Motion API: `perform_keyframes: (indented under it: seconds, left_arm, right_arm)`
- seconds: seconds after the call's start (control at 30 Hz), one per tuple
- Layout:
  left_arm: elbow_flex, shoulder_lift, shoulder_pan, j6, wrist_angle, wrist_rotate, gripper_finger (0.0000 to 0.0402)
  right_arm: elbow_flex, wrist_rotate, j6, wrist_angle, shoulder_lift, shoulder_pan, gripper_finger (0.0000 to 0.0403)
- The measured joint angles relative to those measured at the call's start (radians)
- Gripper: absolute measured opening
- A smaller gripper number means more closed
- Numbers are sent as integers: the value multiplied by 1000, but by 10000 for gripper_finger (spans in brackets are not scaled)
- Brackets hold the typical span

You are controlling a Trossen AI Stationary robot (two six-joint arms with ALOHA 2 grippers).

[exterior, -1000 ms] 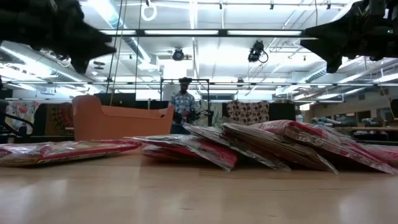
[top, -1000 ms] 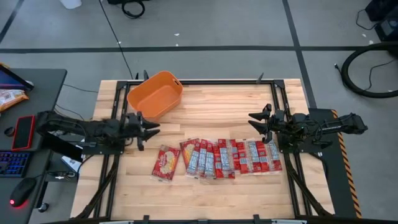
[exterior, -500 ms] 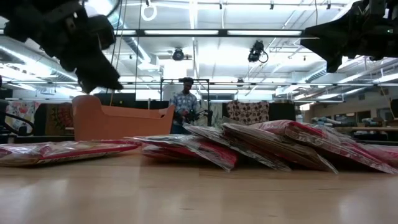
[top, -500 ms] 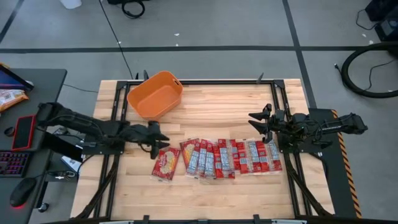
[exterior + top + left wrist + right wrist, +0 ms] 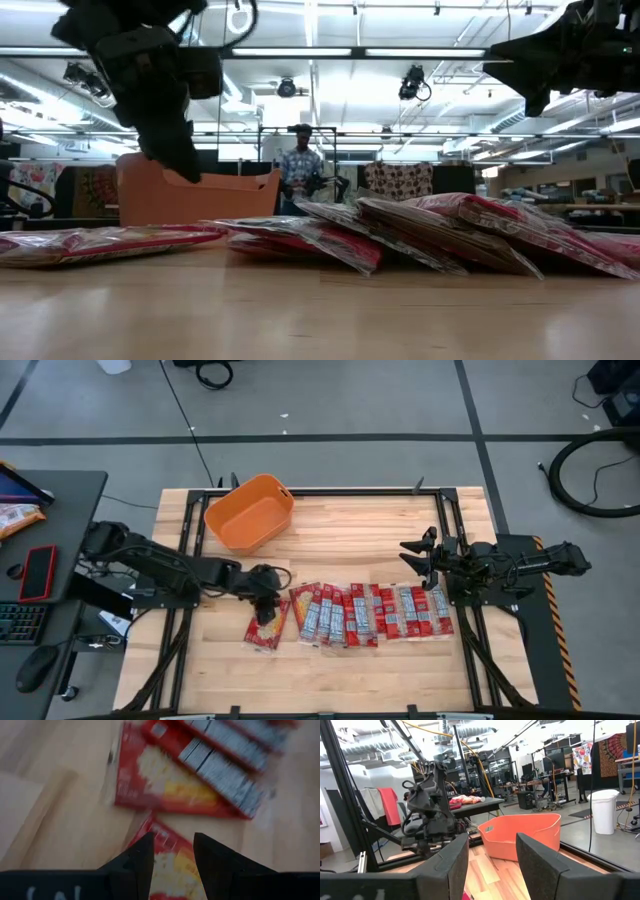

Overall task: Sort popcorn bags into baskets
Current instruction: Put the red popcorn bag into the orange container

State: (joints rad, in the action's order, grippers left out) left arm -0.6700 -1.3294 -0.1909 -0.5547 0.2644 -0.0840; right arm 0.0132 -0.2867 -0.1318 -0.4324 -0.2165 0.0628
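Observation:
Several red popcorn bags (image 5: 370, 615) lie overlapping in a row on the wooden table, and one more bag (image 5: 266, 624) lies flat by itself at the row's left end. The orange basket (image 5: 250, 512) stands at the far left of the table. My left gripper (image 5: 267, 603) hangs open over the lone bag (image 5: 167, 870), tipped down toward it and well clear of it in the low view (image 5: 180, 165). My right gripper (image 5: 408, 552) waits open above the table's right side, beyond the row's right end.
Black frame rails (image 5: 180, 610) run along the table's left and right sides. A desk (image 5: 40, 560) with a keyboard and a red slab stands left of the table. A person (image 5: 295, 165) stands far behind. Bare wood (image 5: 350, 535) lies between basket and bags.
My left gripper has come down and moved nearer and slightly right, over the lone bag. It has tipped from nearly level to steeply downward and has stayed open. The bags have not moved.

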Motion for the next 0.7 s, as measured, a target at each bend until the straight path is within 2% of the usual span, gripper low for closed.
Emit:
perform_keyframes:
  seconds: [0.1, 0.27, 0.5, 0.7]
  left_arm:
    - [-92, -63, -20, -5, 149, -5, 142]
    - [-196, -155, -30, 43, 306, -16, 142]
    - [-208, -247, 22, 234, 311, -21, 142]
    - [-208, -262, 51, 388, 299, -20, 142]
  right_arm:
    - [0, 0, 0, 0, 0, 0, 170]
    - [0, 0, 0, 0, 0, 0, 170]
    - [0, 0, 0, 0, 0, 0, 170]
    - [0, 0, 0, 0, 0, 0, 170]
